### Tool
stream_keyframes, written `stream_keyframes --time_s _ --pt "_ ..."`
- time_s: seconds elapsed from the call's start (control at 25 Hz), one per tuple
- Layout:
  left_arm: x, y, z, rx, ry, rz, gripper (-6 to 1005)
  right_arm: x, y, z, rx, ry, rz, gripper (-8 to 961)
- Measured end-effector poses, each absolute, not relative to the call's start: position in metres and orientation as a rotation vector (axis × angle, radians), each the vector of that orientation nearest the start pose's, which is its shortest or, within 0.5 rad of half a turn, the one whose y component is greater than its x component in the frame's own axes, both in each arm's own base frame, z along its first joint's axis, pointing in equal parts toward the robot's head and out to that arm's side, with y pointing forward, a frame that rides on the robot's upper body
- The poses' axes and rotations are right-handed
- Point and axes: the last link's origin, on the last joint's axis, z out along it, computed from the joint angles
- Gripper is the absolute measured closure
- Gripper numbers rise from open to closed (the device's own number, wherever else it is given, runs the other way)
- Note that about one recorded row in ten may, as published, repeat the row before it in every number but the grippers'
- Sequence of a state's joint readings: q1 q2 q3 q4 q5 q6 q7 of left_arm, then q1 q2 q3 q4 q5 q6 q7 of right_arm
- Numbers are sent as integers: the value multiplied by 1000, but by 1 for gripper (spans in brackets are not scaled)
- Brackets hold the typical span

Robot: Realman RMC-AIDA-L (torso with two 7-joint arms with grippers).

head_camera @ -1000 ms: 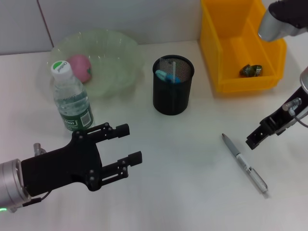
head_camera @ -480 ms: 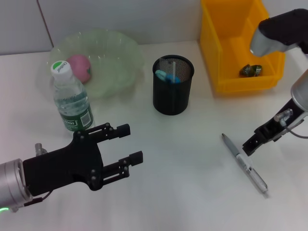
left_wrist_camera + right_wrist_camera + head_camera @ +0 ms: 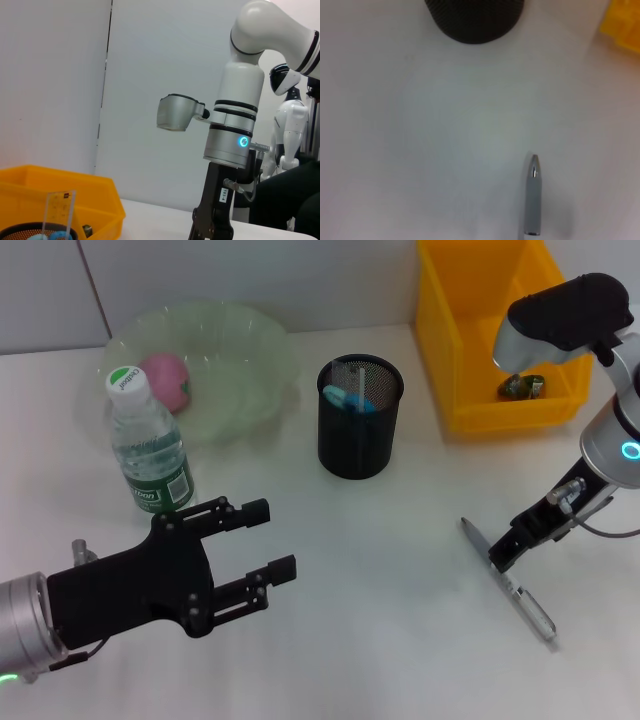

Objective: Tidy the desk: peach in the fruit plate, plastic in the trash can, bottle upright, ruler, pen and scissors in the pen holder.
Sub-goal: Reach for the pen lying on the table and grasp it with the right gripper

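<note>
A silver pen lies on the white table at the right; its tip also shows in the right wrist view. My right gripper is low over the pen's upper half, touching or just above it. My left gripper is open and empty at the lower left. The black mesh pen holder holds blue-handled scissors and a clear ruler. A pink peach sits in the green fruit plate. The bottle stands upright. Crumpled plastic lies in the yellow bin.
The yellow bin stands at the back right, close behind my right arm. The pen holder is in the middle of the table, some way from the pen. The bottle stands just beyond my left gripper.
My right gripper has moved left and down, from beside the pen to right over it. The left arm and the other things have not moved.
</note>
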State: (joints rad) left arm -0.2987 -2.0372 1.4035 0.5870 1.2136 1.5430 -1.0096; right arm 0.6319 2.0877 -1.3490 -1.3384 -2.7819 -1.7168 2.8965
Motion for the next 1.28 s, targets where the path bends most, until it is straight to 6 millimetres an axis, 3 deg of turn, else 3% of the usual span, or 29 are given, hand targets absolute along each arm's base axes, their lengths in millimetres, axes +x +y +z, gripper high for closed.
stream_keyframes --time_s 0.48,1.28 --pt "-248 263 -38 -2694 -286 -1087 353 203 341 18 -2236 1367 -659 142" --pt "-247 263 -42 -2719 -269 -1067 353 218 335 5 -2221 1401 -669 150"
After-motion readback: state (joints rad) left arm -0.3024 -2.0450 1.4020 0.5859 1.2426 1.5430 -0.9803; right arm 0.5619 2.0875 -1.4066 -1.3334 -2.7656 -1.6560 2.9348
